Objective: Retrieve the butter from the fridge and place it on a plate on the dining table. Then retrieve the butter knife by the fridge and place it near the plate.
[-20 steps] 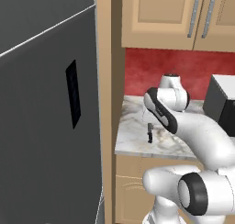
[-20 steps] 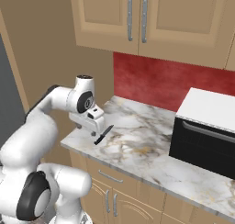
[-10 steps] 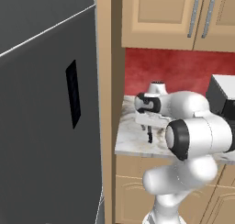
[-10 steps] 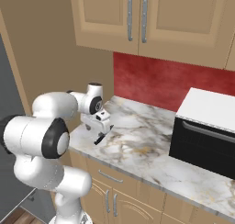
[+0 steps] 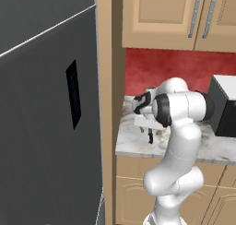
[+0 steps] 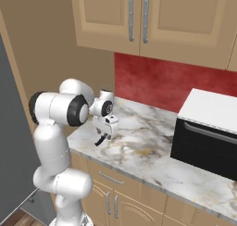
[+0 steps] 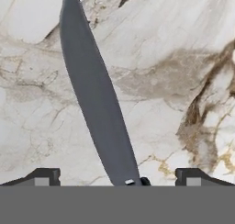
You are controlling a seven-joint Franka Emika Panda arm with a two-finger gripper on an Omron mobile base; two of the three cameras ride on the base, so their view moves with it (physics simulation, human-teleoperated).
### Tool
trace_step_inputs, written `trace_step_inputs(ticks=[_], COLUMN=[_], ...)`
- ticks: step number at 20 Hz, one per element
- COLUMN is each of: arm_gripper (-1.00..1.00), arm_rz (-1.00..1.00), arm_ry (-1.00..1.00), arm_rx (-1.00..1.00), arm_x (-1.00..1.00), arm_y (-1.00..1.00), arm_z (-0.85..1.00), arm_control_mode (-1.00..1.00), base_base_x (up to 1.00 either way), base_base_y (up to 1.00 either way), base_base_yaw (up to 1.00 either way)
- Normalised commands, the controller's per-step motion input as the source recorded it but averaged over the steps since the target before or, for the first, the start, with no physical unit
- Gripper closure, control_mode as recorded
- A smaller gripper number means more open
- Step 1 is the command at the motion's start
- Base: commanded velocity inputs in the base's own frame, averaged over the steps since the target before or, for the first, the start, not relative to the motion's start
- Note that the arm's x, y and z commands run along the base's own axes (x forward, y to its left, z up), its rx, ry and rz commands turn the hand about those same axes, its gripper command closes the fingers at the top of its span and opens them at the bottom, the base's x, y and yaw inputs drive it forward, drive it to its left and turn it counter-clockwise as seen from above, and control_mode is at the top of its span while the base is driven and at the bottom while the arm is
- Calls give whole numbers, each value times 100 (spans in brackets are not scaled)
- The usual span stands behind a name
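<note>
The butter knife (image 7: pixel 94 94) is a slim dark utensil lying flat on the marble wall counter (image 5: pixel 133 148) just right of the fridge (image 5: pixel 46 127). It also shows as a short dark sliver in the base views (image 5: pixel 150 137) (image 6: pixel 100 140). My gripper (image 7: pixel 117 176) points down right above it, open, with one finger tip on each side of the blade and nothing held. From the base cameras the gripper (image 5: pixel 147 126) (image 6: pixel 108 127) hangs close over the knife. The butter, the plate and the dining table are out of view.
A black and white microwave (image 6: pixel 208 137) stands on the same counter to the right. Tan wall cabinets (image 6: pixel 139 16) hang above a red backsplash (image 6: pixel 157 81). A tan side panel (image 5: pixel 110 104) separates the fridge from the counter.
The arm's links have swung upright in front of the counter. The open gripper has moved in over the knife and come a little lower toward it.
</note>
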Motion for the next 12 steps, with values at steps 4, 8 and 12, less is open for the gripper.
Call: trace_step_inputs(ticks=[4, 8, 12], arm_gripper=[-100, -100, -100], arm_rz=[0, 0, 0], arm_ry=[0, 0, 0], arm_rx=[0, 0, 0], arm_x=[-2, -5, 0], arm_y=[0, 0, 0], arm_z=[-30, -16, -14], arm_control_mode=[-100, -100, -100], base_base_x=[0, 0, 0], base_base_y=[0, 0, 0], base_base_yaw=[0, 0, 0])
